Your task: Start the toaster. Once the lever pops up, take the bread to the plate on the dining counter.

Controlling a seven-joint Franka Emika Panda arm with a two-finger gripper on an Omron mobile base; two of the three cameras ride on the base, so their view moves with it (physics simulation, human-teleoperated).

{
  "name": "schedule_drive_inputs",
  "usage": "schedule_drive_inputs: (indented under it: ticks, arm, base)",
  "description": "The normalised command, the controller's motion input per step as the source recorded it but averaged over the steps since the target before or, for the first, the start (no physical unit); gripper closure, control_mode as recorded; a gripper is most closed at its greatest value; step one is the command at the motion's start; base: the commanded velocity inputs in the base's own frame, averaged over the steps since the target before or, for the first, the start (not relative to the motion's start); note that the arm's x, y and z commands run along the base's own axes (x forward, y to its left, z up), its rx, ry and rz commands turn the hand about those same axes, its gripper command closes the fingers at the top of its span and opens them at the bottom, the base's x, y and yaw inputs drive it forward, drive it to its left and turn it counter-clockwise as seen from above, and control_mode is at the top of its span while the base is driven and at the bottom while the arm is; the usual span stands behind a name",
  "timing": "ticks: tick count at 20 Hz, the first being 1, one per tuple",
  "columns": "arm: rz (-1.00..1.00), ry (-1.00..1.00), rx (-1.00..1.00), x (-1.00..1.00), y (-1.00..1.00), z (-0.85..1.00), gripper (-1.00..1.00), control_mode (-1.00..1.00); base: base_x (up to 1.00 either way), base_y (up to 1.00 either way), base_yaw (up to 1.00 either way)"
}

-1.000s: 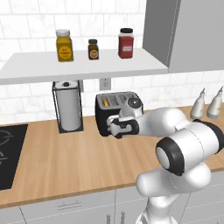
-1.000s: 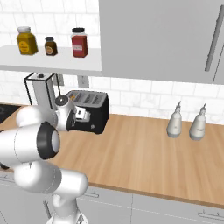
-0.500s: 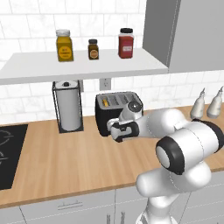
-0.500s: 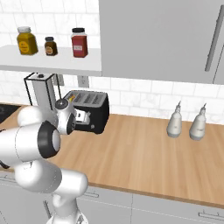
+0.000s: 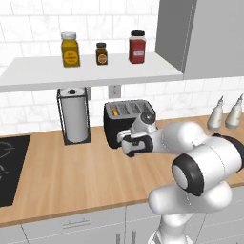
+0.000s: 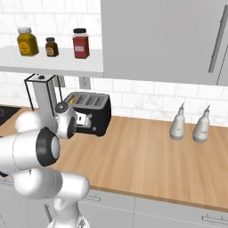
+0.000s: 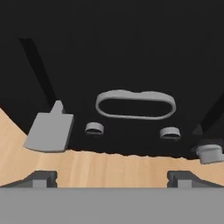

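The black toaster (image 5: 125, 119) (image 6: 92, 112) stands at the back of the wood counter against the tiled wall. A bit of the orange bread (image 5: 114, 113) shows in its left slot. My gripper (image 7: 112, 178) (image 5: 127, 144) is open right at the toaster's front, its fingertips (image 7: 40, 178) spread wide just above the counter. In the hand view the toaster's black front (image 7: 131, 52) is very close, with a pale oval ring, small pale knobs and the flat grey lever (image 7: 48, 131) low on the left. The plate and the dining counter are out of view.
A paper towel holder (image 5: 74, 116) stands left of the toaster, and a black cooktop (image 5: 9, 167) lies further left. Two pale bottles (image 6: 179, 125) (image 6: 201, 128) stand at the right. A shelf with three jars (image 5: 100, 53) and an upper cabinet (image 6: 160, 40) hang overhead.
My hand has dropped slightly lower in front of the toaster. The toaster and bread have not moved.
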Motion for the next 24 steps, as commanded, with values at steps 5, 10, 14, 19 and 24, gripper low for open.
schedule_drive_inputs:
  ticks: [5,10,14,19,24]
  arm:
    - [-0.07,-0.01,0.00,-0.20,-0.01,0.24,-1.00,-1.00]
    - [-0.10,-0.05,0.00,-0.13,0.00,0.46,-1.00,-1.00]
    - [-0.01,-0.07,0.00,-0.10,0.00,0.59,-1.00,-1.00]
    - [0.02,-0.06,0.00,-0.24,0.07,0.71,-1.00,-1.00]
    - [0.03,-0.02,0.00,-0.24,0.12,0.65,-1.00,-1.00]
  base:
    - [0.00,0.00,0.00]
    - [0.00,0.00,0.00]
    - [0.00,0.00,0.00]
    - [0.00,0.00,0.00]
    - [0.00,0.00,0.00]
